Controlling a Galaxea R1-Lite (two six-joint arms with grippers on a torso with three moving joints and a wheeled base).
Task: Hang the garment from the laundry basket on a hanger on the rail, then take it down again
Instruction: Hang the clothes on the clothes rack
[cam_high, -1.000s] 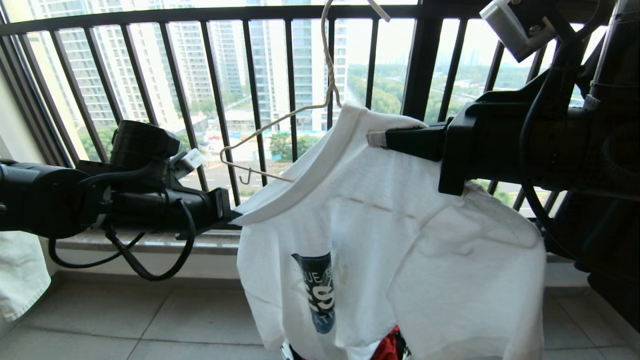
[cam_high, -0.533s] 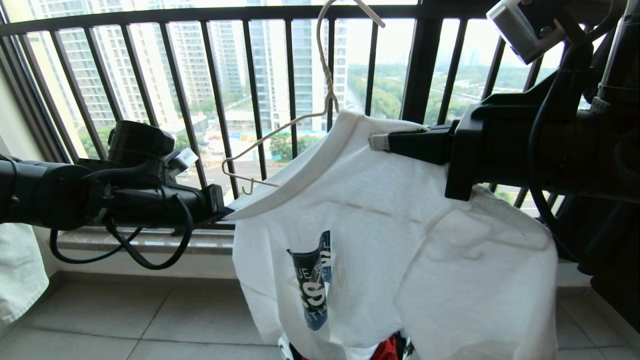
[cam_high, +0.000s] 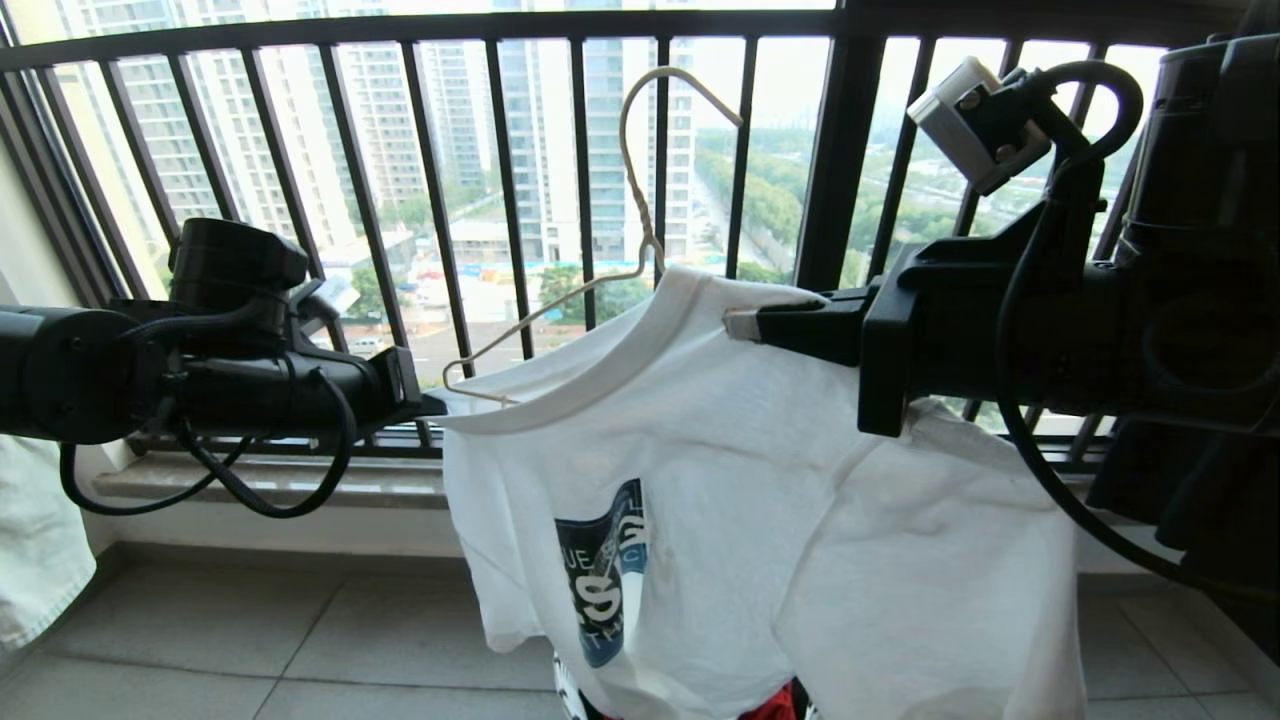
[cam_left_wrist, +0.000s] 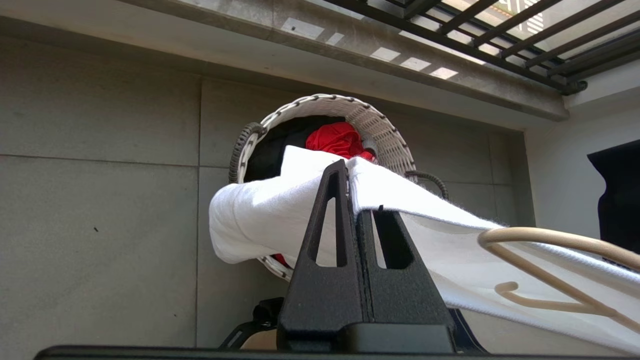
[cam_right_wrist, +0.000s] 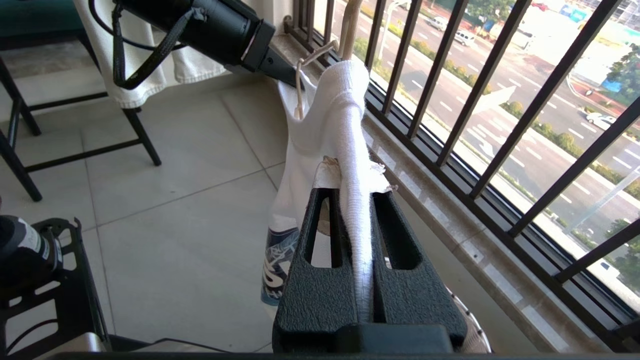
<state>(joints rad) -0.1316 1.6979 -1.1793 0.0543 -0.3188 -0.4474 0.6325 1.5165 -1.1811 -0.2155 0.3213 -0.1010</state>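
Two grips logged: our left gripper (cam_left_wrist: 352, 172) clamps the garment collar and right gripper (cam_right_wrist: 352, 175) the cloth beside it, hanger (cam_high: 560, 310) between them, one shoulder bare. Step: dressing the hanger. Next, we judge, draw the collar over that shoulder.

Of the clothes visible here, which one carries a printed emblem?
The white T-shirt held between both grippers: a dark blue emblem with white letters is on its chest. The red garment in the basket shows none.
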